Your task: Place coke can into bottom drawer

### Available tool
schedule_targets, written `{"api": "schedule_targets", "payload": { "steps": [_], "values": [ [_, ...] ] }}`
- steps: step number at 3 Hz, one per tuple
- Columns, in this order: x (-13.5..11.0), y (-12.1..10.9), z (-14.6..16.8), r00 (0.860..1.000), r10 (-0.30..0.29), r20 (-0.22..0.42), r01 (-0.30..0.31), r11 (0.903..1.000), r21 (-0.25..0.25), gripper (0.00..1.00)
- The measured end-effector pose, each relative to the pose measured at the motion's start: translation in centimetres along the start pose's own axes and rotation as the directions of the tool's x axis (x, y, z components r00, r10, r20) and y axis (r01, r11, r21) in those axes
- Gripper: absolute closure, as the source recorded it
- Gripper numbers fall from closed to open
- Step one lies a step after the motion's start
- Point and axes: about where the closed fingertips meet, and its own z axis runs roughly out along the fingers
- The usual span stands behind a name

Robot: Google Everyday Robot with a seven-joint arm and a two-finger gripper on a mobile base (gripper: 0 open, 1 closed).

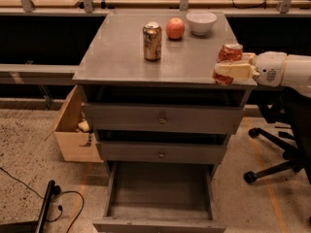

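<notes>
The red coke can (229,56) with its silver top is at the front right corner of the grey cabinet top (116,52), tilted a little. My gripper (228,71) comes in from the right on a white arm and is shut on the can, its cream fingers (232,72) wrapped around the can's lower half. The bottom drawer (160,198) is pulled open below the cabinet front, a wide grey tray with nothing in it. It lies well below and to the left of the can.
A gold can (152,41), an apple (175,28) and a white bowl (201,22) stand on the cabinet top. Two upper drawers with knobs (162,119) are closed. A cardboard box (73,130) stands at the left, an office chair base (274,164) at the right.
</notes>
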Motion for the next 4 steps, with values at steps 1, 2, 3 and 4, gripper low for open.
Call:
{"api": "schedule_targets", "payload": {
  "steps": [1,2,3,4],
  "values": [
    [0.1,2.3,-0.1,1.0,0.008,-0.013,-0.008,0.9997,-0.025,1.0],
    [1.4,8.2,-0.8,0.998,0.045,-0.051,-0.049,0.9963,-0.071,1.0],
    [6.2,13.2,-0.3,0.984,0.078,-0.162,-0.097,0.9884,-0.116,1.0],
    [12.6,15.6,1.1,0.943,-0.004,-0.334,-0.038,0.9921,-0.12,1.0]
  ]
}}
